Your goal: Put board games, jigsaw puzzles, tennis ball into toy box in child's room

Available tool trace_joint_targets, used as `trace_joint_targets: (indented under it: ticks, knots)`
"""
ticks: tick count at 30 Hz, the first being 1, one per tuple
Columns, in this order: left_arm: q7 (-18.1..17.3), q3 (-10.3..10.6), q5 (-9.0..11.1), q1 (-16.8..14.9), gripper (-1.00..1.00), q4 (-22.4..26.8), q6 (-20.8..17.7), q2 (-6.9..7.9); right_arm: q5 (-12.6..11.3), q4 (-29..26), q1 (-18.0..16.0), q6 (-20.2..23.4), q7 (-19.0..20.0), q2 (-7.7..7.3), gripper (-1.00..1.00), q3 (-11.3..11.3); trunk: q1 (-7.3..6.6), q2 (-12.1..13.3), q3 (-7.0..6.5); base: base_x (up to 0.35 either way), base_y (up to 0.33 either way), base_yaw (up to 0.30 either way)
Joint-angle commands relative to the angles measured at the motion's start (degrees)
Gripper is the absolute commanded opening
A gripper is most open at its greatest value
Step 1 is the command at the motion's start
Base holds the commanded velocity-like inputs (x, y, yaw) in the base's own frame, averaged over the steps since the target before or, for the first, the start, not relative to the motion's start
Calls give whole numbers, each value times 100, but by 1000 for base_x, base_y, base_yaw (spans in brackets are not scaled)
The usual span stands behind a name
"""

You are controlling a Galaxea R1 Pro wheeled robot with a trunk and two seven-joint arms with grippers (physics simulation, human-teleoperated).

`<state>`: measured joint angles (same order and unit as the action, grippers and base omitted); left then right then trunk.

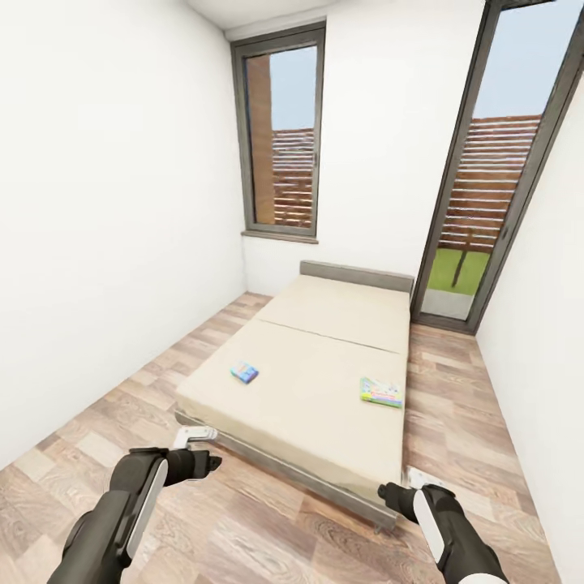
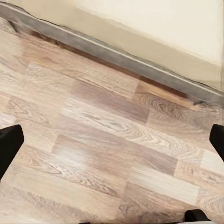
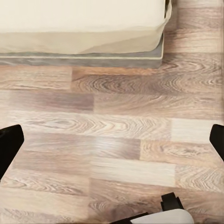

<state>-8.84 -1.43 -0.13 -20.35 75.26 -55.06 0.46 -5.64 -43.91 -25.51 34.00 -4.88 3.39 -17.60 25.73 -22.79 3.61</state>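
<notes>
Lying apart on the bed, two seemingly board games; both fingers spread.

Two board games lie flat on the bed: a small blue box near its left edge, a larger colourful box near its right edge.

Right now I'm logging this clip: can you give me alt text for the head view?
A low beige bed fills the middle of a narrow white room, with two board games on it: a small blue one toward the left and a larger one near the right edge. Both arms reach forward over the wooden floor, below a window and a glass door.
</notes>
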Motion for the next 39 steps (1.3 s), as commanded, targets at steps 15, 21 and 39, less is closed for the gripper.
trace_joint_targets:
  ticks: [15,21,39]
  knots:
    - [-30,-6,0,-4,100,7,95,0,-52,55,-30,18,-40,4,100,-232,5,-13,13,230,161,-277]
    - [-30,0,-2,-4,100,7,100,-8,-52,64,-32,11,-40,4,100,-242,5,-13,13,259,184,-277]
    - [-30,20,-5,-4,100,7,101,-8,-51,67,-33,2,-39,4,100,-244,5,-13,13,260,184,-277]
